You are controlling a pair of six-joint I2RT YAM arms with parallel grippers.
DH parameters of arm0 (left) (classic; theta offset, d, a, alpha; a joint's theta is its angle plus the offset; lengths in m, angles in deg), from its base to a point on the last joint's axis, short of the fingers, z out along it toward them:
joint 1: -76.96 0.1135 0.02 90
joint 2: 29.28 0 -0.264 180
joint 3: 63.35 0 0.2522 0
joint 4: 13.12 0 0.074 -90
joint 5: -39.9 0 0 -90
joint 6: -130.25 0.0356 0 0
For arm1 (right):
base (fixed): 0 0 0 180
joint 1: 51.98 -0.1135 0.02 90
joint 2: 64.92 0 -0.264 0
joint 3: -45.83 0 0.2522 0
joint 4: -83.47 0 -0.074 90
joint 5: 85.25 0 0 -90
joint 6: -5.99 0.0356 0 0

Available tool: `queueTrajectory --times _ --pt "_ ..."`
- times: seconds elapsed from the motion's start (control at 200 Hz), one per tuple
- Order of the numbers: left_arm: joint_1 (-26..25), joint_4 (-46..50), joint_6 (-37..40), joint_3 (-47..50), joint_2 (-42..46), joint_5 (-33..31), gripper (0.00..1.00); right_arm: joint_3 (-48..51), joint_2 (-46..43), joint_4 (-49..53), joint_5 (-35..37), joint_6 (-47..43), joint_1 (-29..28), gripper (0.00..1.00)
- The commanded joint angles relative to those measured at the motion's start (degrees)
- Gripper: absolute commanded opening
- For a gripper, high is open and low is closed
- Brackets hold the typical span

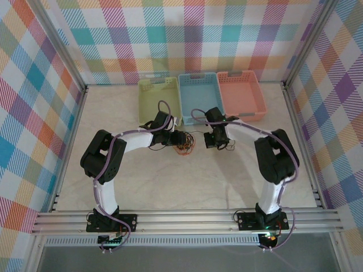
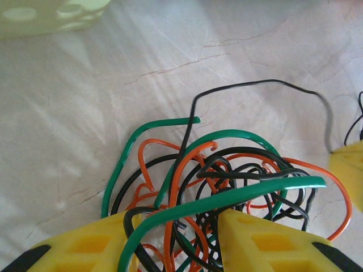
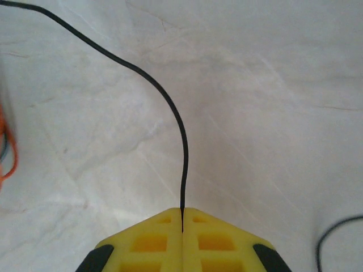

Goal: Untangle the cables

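Observation:
The cables [image 1: 184, 148] lie as a small knot of orange, black and green wires on the pale table between my two grippers. In the left wrist view the cables [image 2: 227, 170] fill the lower half. My left gripper [image 2: 177, 221] has its yellow fingers part-way apart on either side of the knot, with several strands lying loose between them and a green wire over the left finger. My right gripper [image 3: 182, 211] is shut on one thin black cable [image 3: 170, 107], which curves away up and to the left. That black cable [image 2: 255, 83] arcs out of the knot to the right fingertip [image 2: 349, 167].
Three baskets stand at the back: a green one [image 1: 157, 99], a blue one [image 1: 198, 93] and a pink one [image 1: 241, 93]. The green basket's corner [image 2: 51, 14] lies beyond the knot. Another black wire end [image 3: 334, 232] lies right of my right gripper. Checked walls enclose the table.

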Motion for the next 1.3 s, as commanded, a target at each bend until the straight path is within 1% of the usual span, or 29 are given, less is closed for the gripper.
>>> queueTrajectory --times 0.0,0.17,0.32,0.395,0.455,0.555,0.64,0.75,0.905,1.01,1.145,1.295 --pt "-0.04 0.89 0.02 -0.68 -0.33 -0.70 0.40 3.12 -8.27 -6.11 4.13 0.25 -0.30 0.00" --pt "0.05 1.56 -0.14 -1.03 -0.69 -1.21 0.40 11.86 -21.09 -13.29 14.31 3.03 0.82 0.00" --pt "0.05 1.87 -0.16 -1.27 -0.85 -1.26 0.40 18.07 -29.35 -16.53 18.25 8.71 5.35 0.00" --pt "0.07 1.74 -0.09 -1.19 -0.80 -1.15 0.40 22.09 -34.34 -19.62 19.04 11.72 8.08 0.00" --pt "0.14 1.74 -0.17 -1.21 -0.81 -1.12 0.40 25.93 -38.51 -22.73 18.17 14.69 11.25 0.00" --pt "0.14 1.81 -0.12 -1.27 -0.85 -1.07 0.40 29.38 -43.81 -23.57 14.86 19.29 17.08 0.00" --pt "0.14 1.86 -0.10 -1.30 -0.87 -1.19 0.40 29.78 -46.39 -22.39 14.69 20.16 19.46 0.00" --pt "0.14 1.89 -0.11 -1.26 -0.87 -1.16 0.39 29.14 -48.51 -21.07 12.65 20.14 21.81 0.00" --pt "0.14 2.26 -0.10 -1.62 -1.20 -1.11 0.38 28.49 -48.89 -21.60 7.90 19.01 22.47 0.00" --pt "0.10 2.43 -0.09 -1.73 -1.31 -1.12 0.37 27.46 -49.60 -20.41 8.73 18.67 22.63 0.00" --pt "0.13 2.85 -0.10 -2.08 -1.66 -1.05 0.34 24.37 -52.18 -18.30 8.00 16.96 23.56 0.00" --pt "0.23 3.26 -0.17 -2.44 -2.01 -1.21 0.31 19.47 -55.00 -16.71 0.47 15.69 24.14 0.00"
